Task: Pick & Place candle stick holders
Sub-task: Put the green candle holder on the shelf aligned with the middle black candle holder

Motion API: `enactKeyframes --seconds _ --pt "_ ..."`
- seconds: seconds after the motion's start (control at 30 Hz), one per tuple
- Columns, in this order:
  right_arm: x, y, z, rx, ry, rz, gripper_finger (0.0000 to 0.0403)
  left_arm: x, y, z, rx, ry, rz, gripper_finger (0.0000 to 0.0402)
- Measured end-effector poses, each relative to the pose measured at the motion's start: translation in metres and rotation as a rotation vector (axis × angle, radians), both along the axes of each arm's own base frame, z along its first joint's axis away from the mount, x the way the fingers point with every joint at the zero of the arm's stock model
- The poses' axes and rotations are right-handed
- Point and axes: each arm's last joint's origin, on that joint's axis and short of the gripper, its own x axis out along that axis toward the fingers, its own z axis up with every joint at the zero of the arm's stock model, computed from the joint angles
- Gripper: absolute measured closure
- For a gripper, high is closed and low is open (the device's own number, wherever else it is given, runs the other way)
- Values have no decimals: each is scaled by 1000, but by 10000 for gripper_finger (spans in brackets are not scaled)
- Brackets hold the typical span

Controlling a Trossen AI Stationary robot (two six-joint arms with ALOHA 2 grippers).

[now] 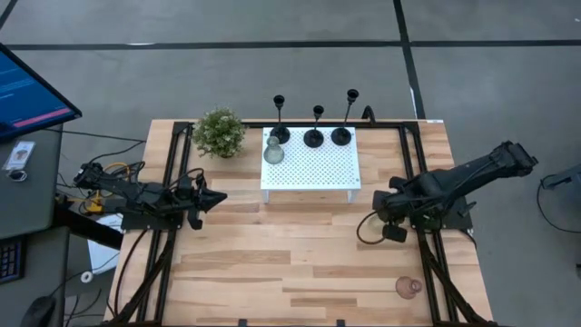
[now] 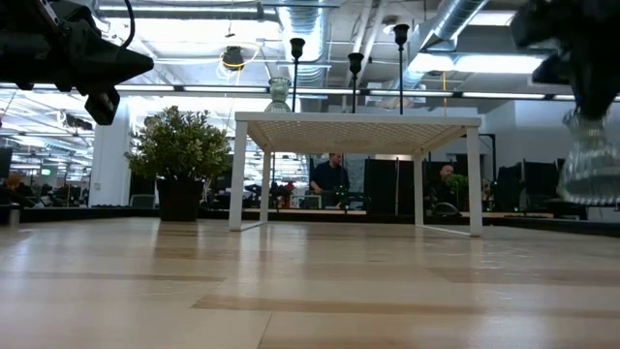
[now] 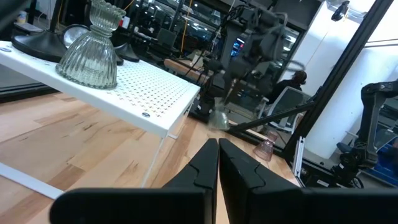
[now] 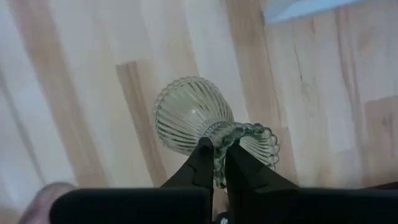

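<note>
While both arms hang above the wooden table [image 1: 300, 263], the scene reads left to right as follows:

Monitor: a dark screen [image 1: 27, 95] off the table's left edge shows blue and pink bands; its writing is too small to read.

Left gripper [image 1: 216, 197]: raised over the table's left side, fingers [image 3: 205, 165] pressed together, holding nothing.

Plant: a small bushy green potted plant [image 1: 219, 133] stands at the back left, just beside the stand.

Stand: a white perforated low metal table [image 1: 313, 168] sits at the back centre.

Green holder on stand: a pale green ribbed glass bulbous candle stick holder [image 1: 273, 151] stands upright on the stand's left back corner.

Black holders: three thin-stemmed black candle stick holders [image 1: 313, 136] stand in a row along the stand's back edge.

Right gripper [image 4: 217, 163]: lifted off the table right of the stand, fingers clamped on the neck of a second pale green ribbed glass holder [image 4: 193, 121].

Pink holder: a small pink translucent glass holder [image 1: 408, 288] lies on the table near the front right.

Labels: no brand or readable writing shows.
</note>
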Motion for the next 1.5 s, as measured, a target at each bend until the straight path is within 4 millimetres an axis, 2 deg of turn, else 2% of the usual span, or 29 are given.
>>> enactKeyframes --seconds 0.1,0.5,0.6,0.7,0.83,1.17,1.33,1.5 --pt "2 -1 19 1 -32 10 398 0 0 0 0 0 0 389" --pt "2 -17 117 -39 -307 -4 402 0 0 0 0 0 0 389" --pt "11 -23 135 -94 -370 28 401 0 0 0 0 0 0 389" --pt "29 -30 146 -172 -387 86 401 0 0 0 0 0 0 389" --pt "64 -44 146 -270 -313 196 401 0 0 0 0 0 0 389" --pt "149 -85 126 -485 -138 417 401 0 0 0 -2 -4 0 389" --pt "179 -97 120 -534 -104 463 401 0 0 1 -3 -6 0 389" --pt "199 -104 112 -575 -56 490 402 0 0 1 -3 -7 0 389"
